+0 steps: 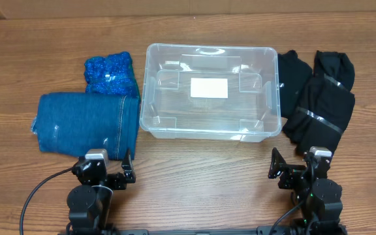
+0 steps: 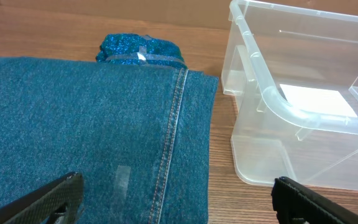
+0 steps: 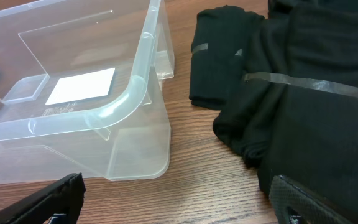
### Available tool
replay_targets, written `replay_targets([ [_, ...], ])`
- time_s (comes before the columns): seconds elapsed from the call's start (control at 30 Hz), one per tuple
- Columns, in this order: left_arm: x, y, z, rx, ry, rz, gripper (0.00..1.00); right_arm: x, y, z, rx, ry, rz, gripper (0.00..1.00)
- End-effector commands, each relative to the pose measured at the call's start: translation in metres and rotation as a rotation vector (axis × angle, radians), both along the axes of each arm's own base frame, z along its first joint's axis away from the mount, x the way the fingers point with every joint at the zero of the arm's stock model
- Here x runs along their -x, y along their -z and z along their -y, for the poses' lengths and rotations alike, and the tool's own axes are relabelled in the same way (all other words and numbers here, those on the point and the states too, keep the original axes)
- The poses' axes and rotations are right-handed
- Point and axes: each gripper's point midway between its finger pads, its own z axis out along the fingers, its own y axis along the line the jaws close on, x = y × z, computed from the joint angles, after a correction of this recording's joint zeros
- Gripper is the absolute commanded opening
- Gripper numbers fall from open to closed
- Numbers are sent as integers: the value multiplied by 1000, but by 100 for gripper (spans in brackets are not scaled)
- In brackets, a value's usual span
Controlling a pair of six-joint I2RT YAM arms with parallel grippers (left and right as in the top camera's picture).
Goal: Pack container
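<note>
Container (image 1: 207, 91) empty; left gripper (image 2: 176, 186) and right gripper (image 3: 178, 185) both spread, holding nothing; folded jeans (image 1: 87, 124) at container's 9 o'clock: pinch thick fold, clear rim.

In the left wrist view I'm seeing the container (image 2: 316, 119) cut off at 3 o'clock, the folded jeans (image 2: 92, 137) at 9.

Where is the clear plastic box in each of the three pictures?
Overhead: the container sits mid-table, between denim and black clothes.
Left wrist: container on the right, beside the denim.
Right wrist: container on the left, beside the black clothes.
Shared landmark: white label on its base.
</note>
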Motion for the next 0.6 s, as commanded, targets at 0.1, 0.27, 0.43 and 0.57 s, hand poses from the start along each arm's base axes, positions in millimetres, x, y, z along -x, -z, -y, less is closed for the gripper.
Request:
replay_targets([
  [0.1,0,-1,0,-11,7,12,100,0,6,1,-4,5,-7,100],
  [0.27,0,-1,0,-11,7,11,100,0,6,1,-5,5,-7,100],
  [0.43,-1,-2,-5,-30,-17,17,100,0,6,1,-4,5,-7,100],
  [0.57,-1,-1,-4,-27,-15,13,100,0,6,1,-5,5,-7,100],
])
